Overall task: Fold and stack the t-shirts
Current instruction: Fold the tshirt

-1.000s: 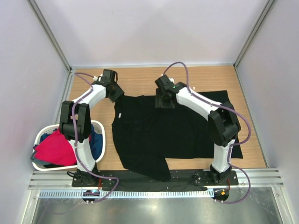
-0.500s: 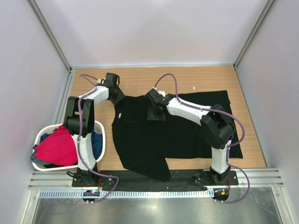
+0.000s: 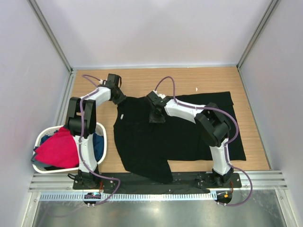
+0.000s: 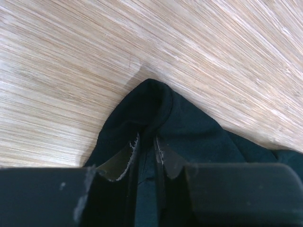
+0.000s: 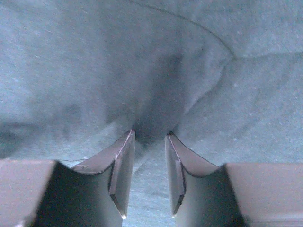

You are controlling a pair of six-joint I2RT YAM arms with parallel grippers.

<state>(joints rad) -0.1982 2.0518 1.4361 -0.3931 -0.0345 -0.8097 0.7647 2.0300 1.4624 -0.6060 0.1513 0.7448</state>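
Noting that the black t-shirt (image 3: 156, 137) lies spread on the table (image 3: 142, 82), light and limp, you should take it along its far edge, where the left gripper (image 4: 146, 151) pinches a corner fold and the right gripper (image 5: 149, 165) straddles a pucker with jaws half closed, grip uncertain.

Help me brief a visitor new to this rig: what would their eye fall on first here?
The big black t-shirt spread across the middle of the table. At its far edge the left gripper pinches a corner of cloth, while the right gripper presses on the shirt, jaws slightly apart. At the near left, a white basket holds a bright red shirt.
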